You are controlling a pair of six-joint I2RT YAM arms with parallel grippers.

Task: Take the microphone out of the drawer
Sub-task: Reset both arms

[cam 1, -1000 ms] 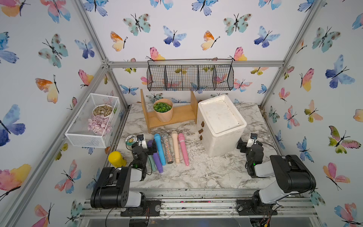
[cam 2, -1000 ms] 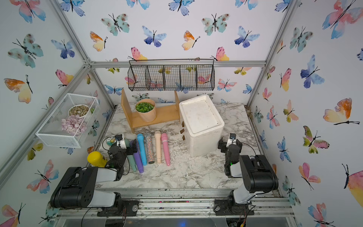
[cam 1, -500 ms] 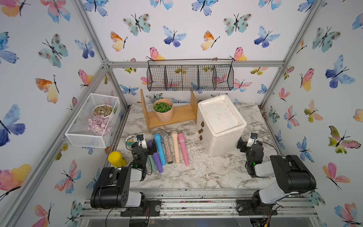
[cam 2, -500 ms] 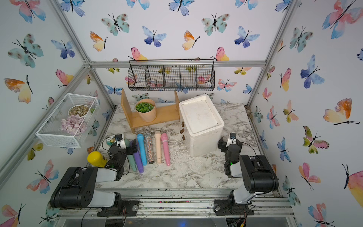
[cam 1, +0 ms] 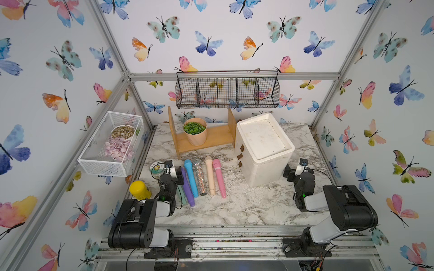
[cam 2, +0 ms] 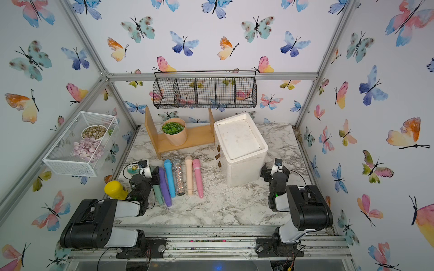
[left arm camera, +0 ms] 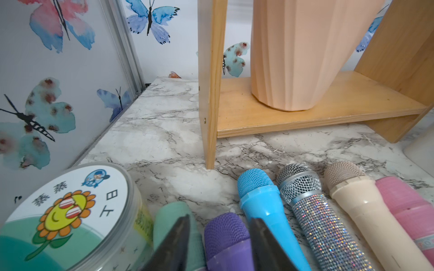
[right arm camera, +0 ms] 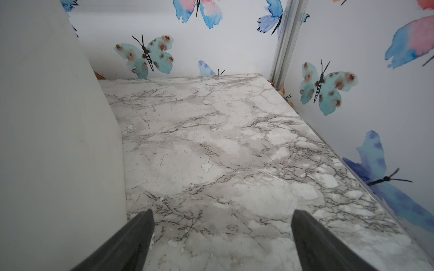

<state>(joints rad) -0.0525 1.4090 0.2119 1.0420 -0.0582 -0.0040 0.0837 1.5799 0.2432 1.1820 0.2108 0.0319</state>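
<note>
While the right gripper [right arm camera: 223, 211] stands wide apart beside the white drawer unit [cam 1: 263, 150], the left gripper [left arm camera: 219, 219] straddles the head of the purple microphone [cam 1: 187, 190]; whether it clamps I cannot tell. That microphone lies on the table [cam 1: 246, 206], lower left of centre, 2nd of 6, long axis up-frame, head uppermost.

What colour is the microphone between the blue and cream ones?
That microphone is silver, its handle covered in sparkly rhinestones; clearest in the left wrist view.
</note>
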